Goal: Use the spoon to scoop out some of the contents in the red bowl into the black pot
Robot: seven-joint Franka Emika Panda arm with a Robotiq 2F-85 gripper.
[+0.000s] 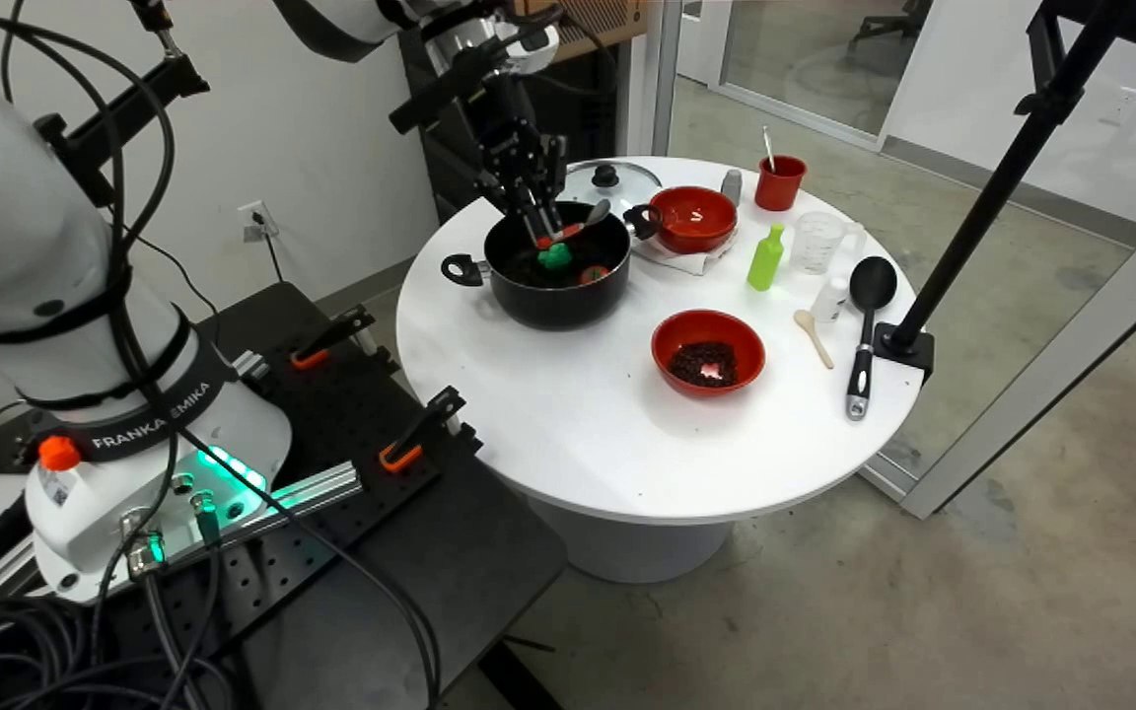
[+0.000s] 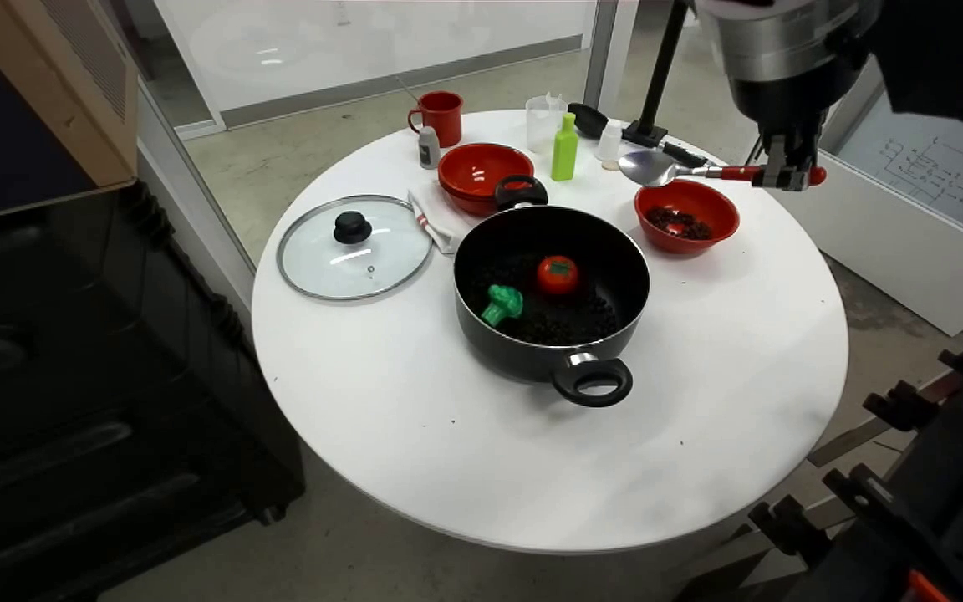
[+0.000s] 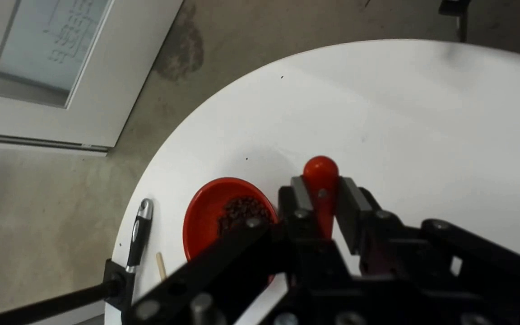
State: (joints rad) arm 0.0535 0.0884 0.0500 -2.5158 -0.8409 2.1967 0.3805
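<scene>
Clear of pot rim, jaws hold spoon.

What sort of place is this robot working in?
Probably a robotics lab or office room rather than a home kitchen, despite the pot. The robot arm stands on a black bench, floor shows through a glass panel, and a whiteboard-like panel bears line drawings.
</scene>
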